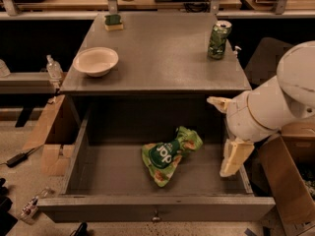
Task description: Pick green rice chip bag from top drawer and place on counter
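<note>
Where the green rice chip bag [170, 155] lies: on the floor of the top drawer [147, 208], a little right of its middle, crumpled, with the dark round logo turned up.
Top drawer: pulled open toward the near side, with a small knob centred on its front panel.
Counter [162, 58]: flat grey top of the cabinet, on the far side of the open drawer.
Bowl [96, 61]: pale, set upright on the left of the counter, close to its near edge.
Drink can [218, 33]: green, stood upright at the far right of the counter.
Sponge [113, 22]: a small green and yellow block at the far left of the counter.
Gripper [232, 149]: held over the right side of the drawer, by its right wall, right of the bag and apart from it; it is open.
Arm [280, 97]: white, brought in from the right edge, beside the counter's near right corner.
Cardboard boxes: one is seen left of the cabinet [49, 132], another on the right [285, 181].
</note>
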`<state>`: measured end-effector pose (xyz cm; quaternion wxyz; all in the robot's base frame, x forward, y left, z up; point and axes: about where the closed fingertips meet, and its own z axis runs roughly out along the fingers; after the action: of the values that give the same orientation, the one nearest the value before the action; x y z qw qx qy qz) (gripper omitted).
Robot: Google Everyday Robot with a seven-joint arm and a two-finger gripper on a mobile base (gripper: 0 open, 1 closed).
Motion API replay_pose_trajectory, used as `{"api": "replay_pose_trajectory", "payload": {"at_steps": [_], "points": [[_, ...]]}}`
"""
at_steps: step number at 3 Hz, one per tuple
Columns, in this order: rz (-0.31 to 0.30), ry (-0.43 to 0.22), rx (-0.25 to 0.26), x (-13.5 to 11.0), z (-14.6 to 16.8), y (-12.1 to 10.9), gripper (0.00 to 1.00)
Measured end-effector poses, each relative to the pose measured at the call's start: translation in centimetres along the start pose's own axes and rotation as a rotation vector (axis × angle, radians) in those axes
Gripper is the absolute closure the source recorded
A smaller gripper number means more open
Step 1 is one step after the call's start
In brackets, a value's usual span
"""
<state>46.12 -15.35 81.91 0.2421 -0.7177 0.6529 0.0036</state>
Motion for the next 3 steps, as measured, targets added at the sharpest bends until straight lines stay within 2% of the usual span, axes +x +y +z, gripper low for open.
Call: {"api": "replay_pose_trajectory", "payload": {"at_steps": [1, 2, 3], "points": [[-0.041, 0.006, 0.049, -0.2, -0.7, -1.3, 0.00], [-0.057, 0.018, 0.054, -0.6, -0.8, -1.5, 0.00], [-0.172, 0.033, 0.064, -2.4, 2.7, -2.7, 0.00]]}}
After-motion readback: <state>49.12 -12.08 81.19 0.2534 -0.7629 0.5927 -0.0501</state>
